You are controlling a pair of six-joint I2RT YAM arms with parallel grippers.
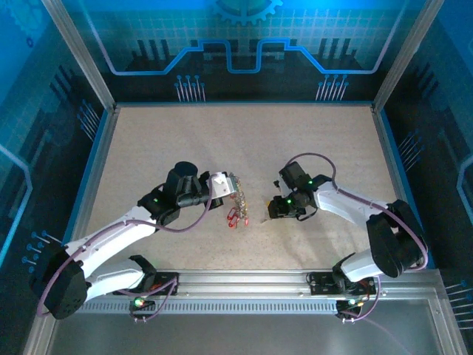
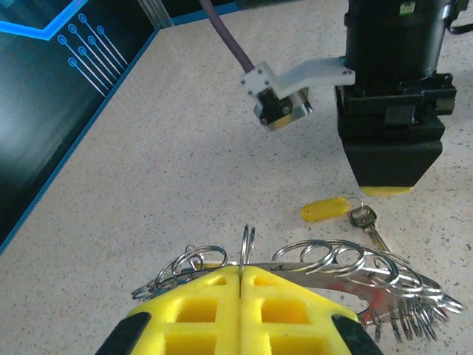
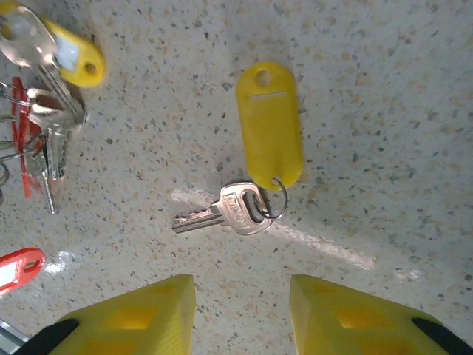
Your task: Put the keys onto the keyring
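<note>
Hovering over the loose key (image 3: 229, 208) on the bench (image 3: 384, 89), right gripper (image 3: 242, 303) has fingers apart. Left gripper (image 2: 242, 277) fingers are clamped on the keyring (image 2: 247, 240). Key looks light, stiff, slippery, flat; its yellow tag (image 3: 270, 133) is probably the easier pinch.

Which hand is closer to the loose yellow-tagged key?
Right. The right hand hangs just above the key; the left hand, shut on the keyring, sits farther off.

The left arm is reaching toward one o'clock, the left gripper (image 2: 242, 275) pinching its fingers shut on the keyring (image 2: 247, 238). The right arm is stretching toward ten o'clock, the right gripper (image 3: 242, 296) holding its fingers parted.
</note>
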